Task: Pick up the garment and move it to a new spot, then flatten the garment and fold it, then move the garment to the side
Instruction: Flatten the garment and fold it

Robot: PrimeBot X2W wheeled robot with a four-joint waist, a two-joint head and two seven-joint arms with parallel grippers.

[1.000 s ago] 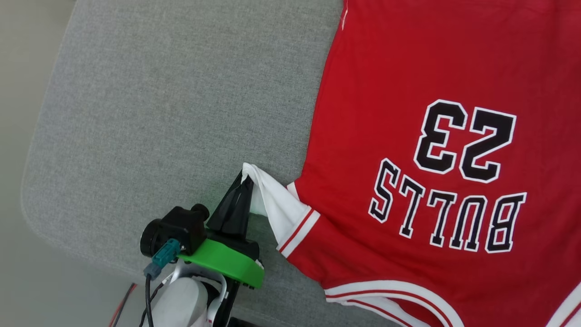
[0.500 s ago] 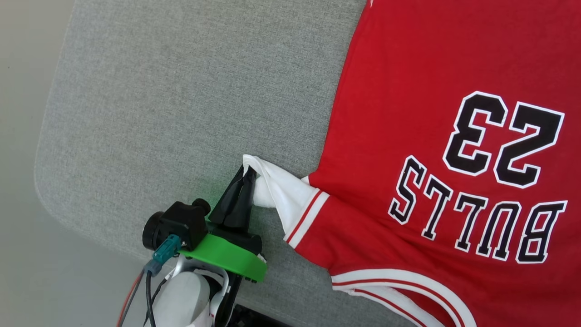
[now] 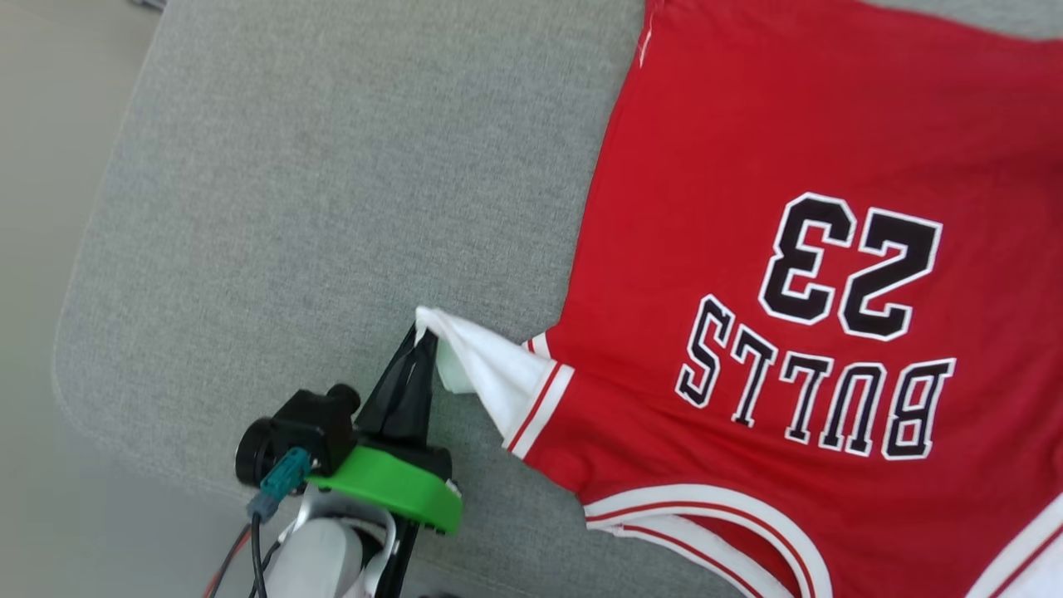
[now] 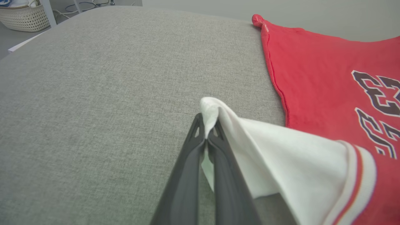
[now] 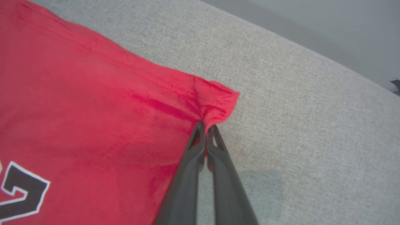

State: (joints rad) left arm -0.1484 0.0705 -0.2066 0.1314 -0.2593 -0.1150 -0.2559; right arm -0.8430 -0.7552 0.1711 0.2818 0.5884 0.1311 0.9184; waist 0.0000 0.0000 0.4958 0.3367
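Garment (image 3: 747, 166) lies flat on your grey surface (image 3: 332, 166); left fingers (image 4: 187, 175) clench its white sleeve (image 4: 281, 150), right fingers (image 5: 190, 165) its red corner (image 5: 218, 100)

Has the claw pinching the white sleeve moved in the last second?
Yes: the left gripper has slid leftward, nearer the grey table's rounded left edge, stretching the garment sleeve outward.

The garment (image 3: 747, 166) runs past the head view's right and bottom edges; part of its sleeve is hidden, pinched inside the left tool (image 4: 207, 126).
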